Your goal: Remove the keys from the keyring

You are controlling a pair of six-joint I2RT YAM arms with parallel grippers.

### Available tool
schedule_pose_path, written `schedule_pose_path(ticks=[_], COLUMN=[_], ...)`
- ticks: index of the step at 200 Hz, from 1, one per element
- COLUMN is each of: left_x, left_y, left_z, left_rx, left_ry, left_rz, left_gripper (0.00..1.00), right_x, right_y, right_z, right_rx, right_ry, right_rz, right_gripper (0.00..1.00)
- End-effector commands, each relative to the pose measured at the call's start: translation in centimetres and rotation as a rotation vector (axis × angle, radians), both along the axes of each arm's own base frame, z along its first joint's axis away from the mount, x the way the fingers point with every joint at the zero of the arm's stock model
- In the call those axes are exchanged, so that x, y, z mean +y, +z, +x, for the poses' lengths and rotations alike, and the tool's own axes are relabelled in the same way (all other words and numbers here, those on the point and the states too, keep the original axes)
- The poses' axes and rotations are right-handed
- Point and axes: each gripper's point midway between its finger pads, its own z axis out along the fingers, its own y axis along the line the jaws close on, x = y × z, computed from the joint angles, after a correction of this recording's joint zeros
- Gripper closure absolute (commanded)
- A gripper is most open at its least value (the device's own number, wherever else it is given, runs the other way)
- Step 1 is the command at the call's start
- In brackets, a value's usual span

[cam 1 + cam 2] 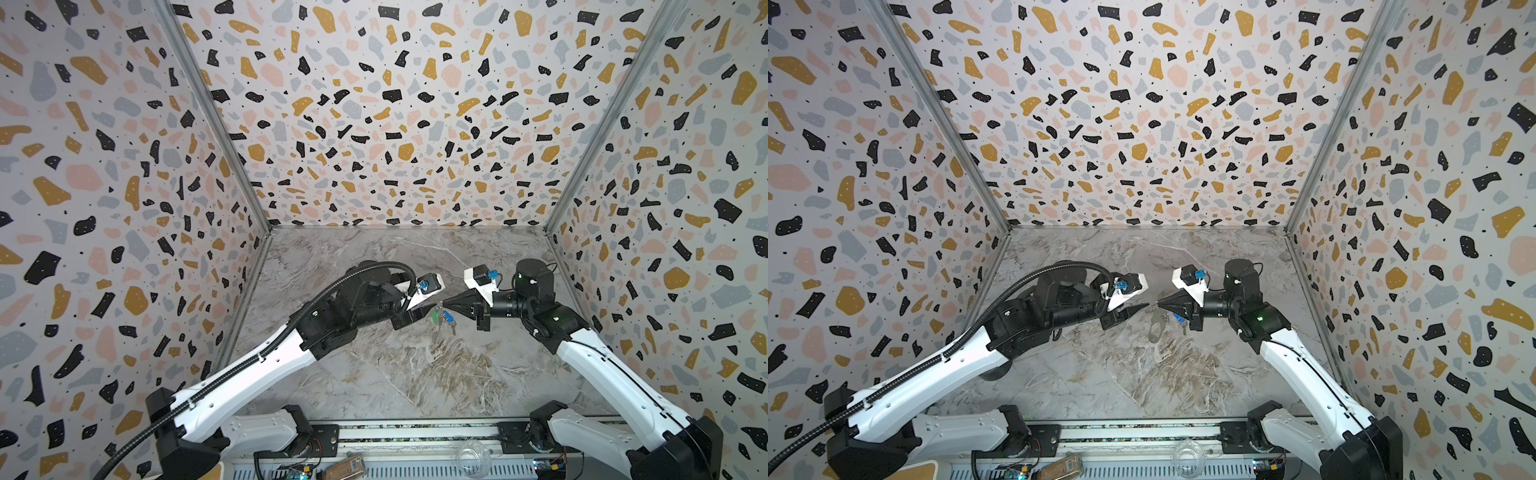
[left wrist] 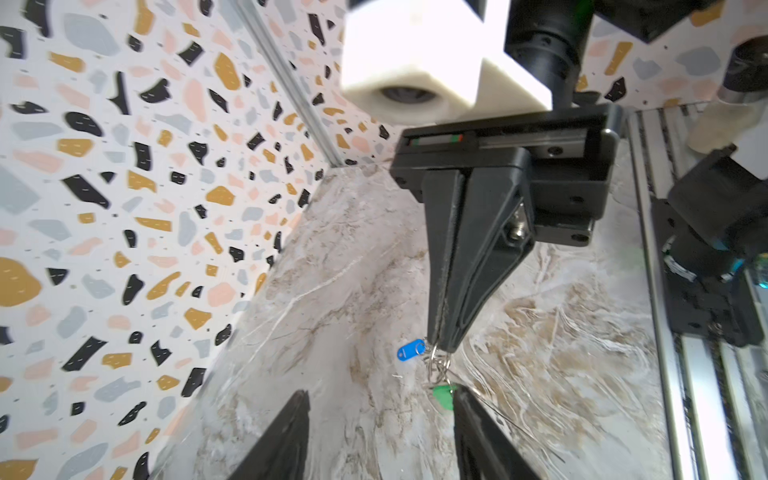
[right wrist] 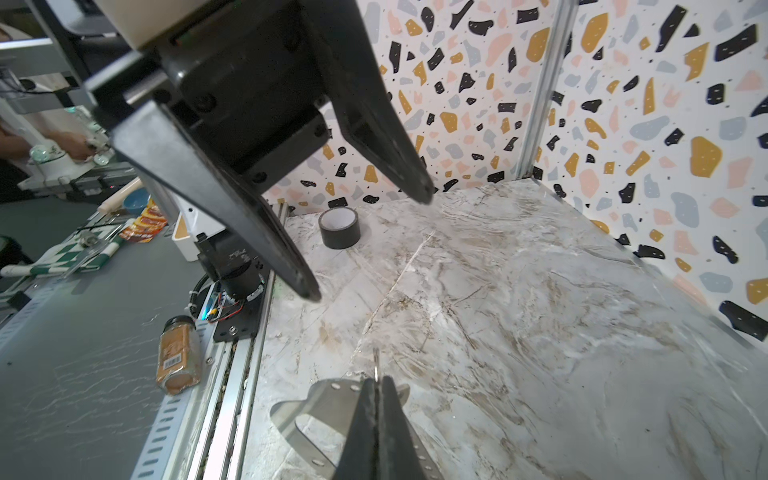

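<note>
No writing can be read: the brown spice jar lying on the near rail carries a barcode label with blurred print, and the mark on the blue oblong plastic tag is too small to make out. A black tape roll stands on the marble-patterned table near the left wall, well clear of the work, and a clear glass bowl sits on the near rail. Mid-table, the right gripper is clamped on the metal links of the keyring, a flat metal fob hanging with its long axis pointing down. The small grey-metal keys dangle beside it. The left gripper faces it from the left, fingers spread, holding nothing, with the green oblong plastic tag just beside one finger.
</note>
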Motion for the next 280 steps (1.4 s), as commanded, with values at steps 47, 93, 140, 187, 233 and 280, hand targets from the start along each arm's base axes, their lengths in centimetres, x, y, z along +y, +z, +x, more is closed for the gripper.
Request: schedule_pose_path(ticks=[47,93,140,187,233,280], left_x=[1.1,0.1,-0.3,-1.0,-1.8,-2.2], left_y=[2.4,0.2,0.0,-1.6,-1.8,-1.9], left_z=[0.3,-0.3,-0.5,0.2,0.3,0.3], left_rx=[0.025,0.085,0.087,0.116,0.126,0.134], left_ry=[0.106,0.11,0.137,0.168,0.156,0.147], left_rz=[-0.241,-0.257,-0.288,-0.256,-0.237,-0.237], left_gripper=[0.41,0.41,0.4,0.52,0.59,0.7], right_x=[-0.1,0.1,0.6,0.5,0.1,0.2], right_y=[4.5,5.0,5.1,5.5,6.0,6.1], right_z=[1.7,2.0,2.3,2.0,2.0,1.9], right_rx=[-0.037,-0.061,-0.069,-0.091,-0.116,-0.128], right_ry=[-0.146,-0.173,-0.202,-0.211,-0.236,-0.242], right_rz=[0.154,0.215,0.219,0.236,0.252,0.257], right_gripper=[1.0,1.0,1.0,1.0,1.0,1.0])
